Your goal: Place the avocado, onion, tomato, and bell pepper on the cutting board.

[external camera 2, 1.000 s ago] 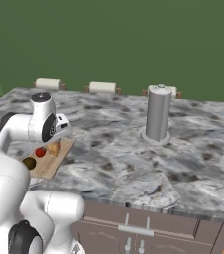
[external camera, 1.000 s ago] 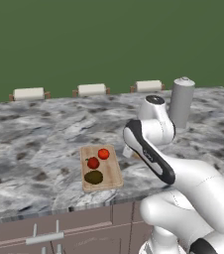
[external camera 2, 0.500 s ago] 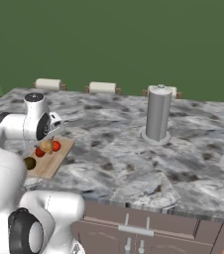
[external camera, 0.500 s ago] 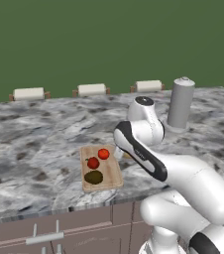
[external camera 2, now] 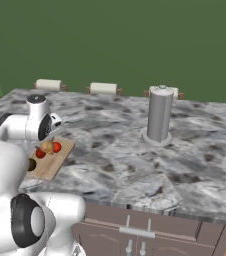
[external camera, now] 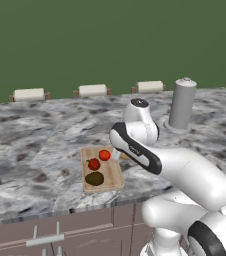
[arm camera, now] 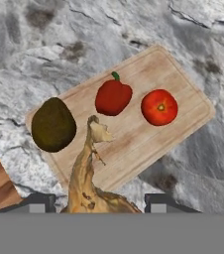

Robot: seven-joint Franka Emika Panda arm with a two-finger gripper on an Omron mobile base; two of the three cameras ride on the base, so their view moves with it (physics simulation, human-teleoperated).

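My gripper [arm camera: 96, 204] is shut on the onion [arm camera: 86, 181], a tan bulb whose thin stem tip points out over the board. The onion hangs above the near edge of the cutting board [arm camera: 183, 84], a light wooden rectangle. Three things lie on the board: the dark olive avocado [arm camera: 53, 124], the red bell pepper [arm camera: 113, 96] and the round tomato [arm camera: 159, 107]. In the right base view the onion [external camera 2: 47, 146] hangs under the hand, just above the board [external camera 2: 54, 162]. The left base view shows the board [external camera: 110, 172] with the avocado [external camera: 94, 178], bell pepper [external camera: 94, 164] and tomato [external camera: 104, 155].
A tall grey canister [external camera: 182, 104] stands at the back right of the marble counter [external camera: 35, 145]. Three cream-padded stool backs line the back edge. The counter's front edge lies just beyond the board, with cabinet fronts [external camera 2: 135, 230] below.
The arm has swung left with the onion, bringing it from beside the board to over the board's edge. The three vegetables on the board have not moved.
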